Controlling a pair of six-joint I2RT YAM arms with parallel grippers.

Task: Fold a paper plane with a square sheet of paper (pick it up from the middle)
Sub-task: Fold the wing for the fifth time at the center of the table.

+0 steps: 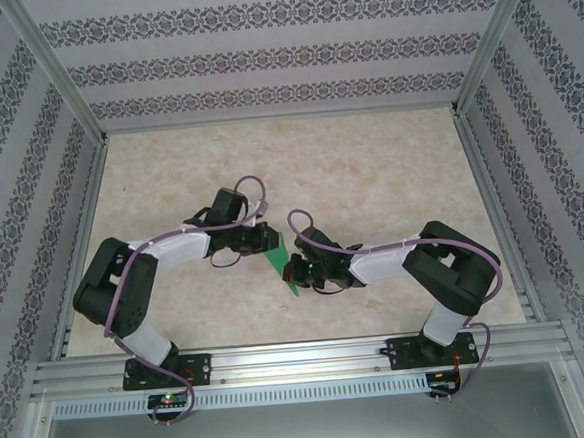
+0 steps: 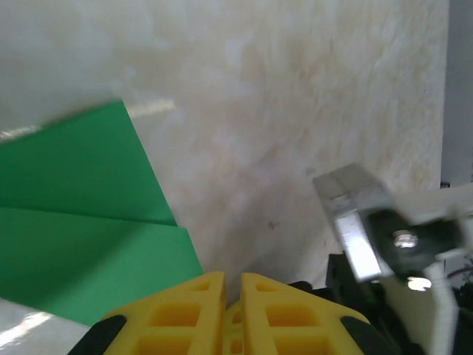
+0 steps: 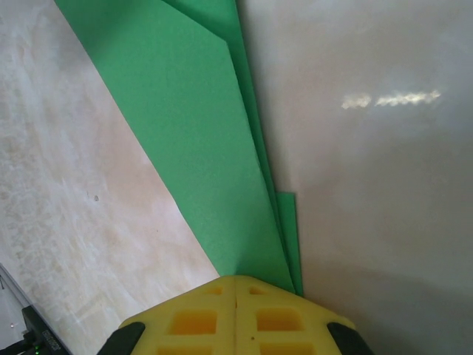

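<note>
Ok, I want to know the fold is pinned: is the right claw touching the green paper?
Touching. In the right wrist view the green paper runs straight into the seam between the shut yellow fingers of the right claw.

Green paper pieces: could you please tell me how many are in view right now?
1: a folded green paper between the left gripper and right gripper, its narrow end at the right one's shut fingertips. More could be hidden under the arms.
</note>
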